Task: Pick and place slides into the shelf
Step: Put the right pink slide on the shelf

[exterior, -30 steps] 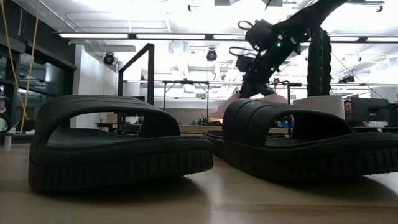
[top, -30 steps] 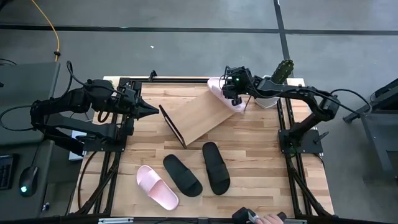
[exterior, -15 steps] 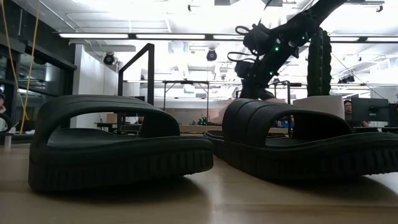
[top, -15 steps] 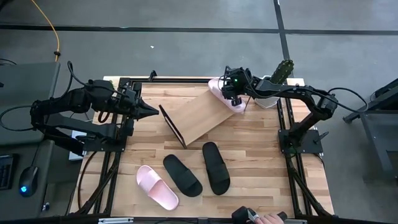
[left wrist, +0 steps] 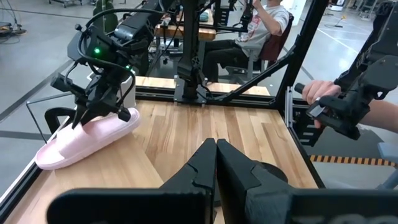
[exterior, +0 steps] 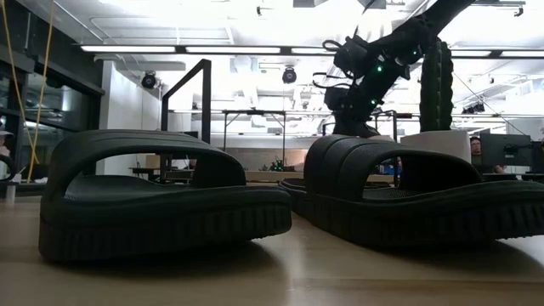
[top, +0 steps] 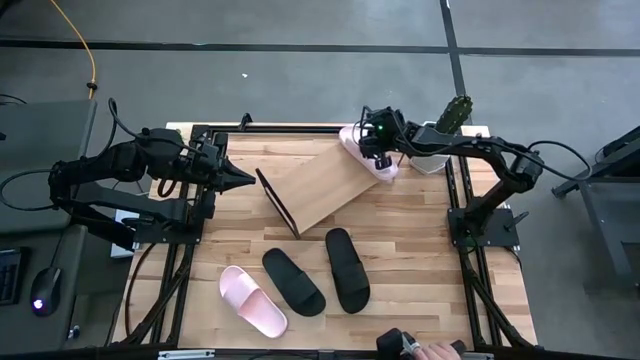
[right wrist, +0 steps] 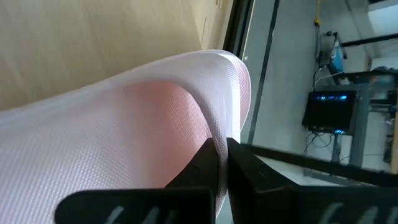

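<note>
A pale pink open-toe slide with a wide strap [top: 362, 150] sits at the upper far corner of the slanted light-wood shelf board on its thin black wire frame [top: 318, 188]. The right end effector [top: 381, 158] is on this slide, its two dark fingers pinched together on the edge of the strap, as the right wrist view shows with the pink strap [right wrist: 155, 118] filling the frame just ahead of the fingers. In the left wrist view the same slide [left wrist: 87, 136] lies flat or nearly flat with the right end effector directly above it, so the grip by the strap looks chosen to let the sole settle on the board; whether the sole bears fully on the shelf cannot be told.

Well apart from the shelf, on the near part of the wooden desk [top: 420, 260], three slides wait: a second pale pink slide [top: 253, 300] farthest to the left of the shelf's near corner, then a black slide lying at an angle [top: 293, 282], then a second black slide [top: 347, 268] nearest below the shelf's lower edge. These lie loose and unsorted, so most of the task appears to be ahead.

The left end effector [top: 244, 178] hovers just beside the shelf's left end, fingers closed on nothing, seemingly parked clear of the work. A person's hand [top: 432, 352] shows at the desk's near edge, away from the shelf.
</note>
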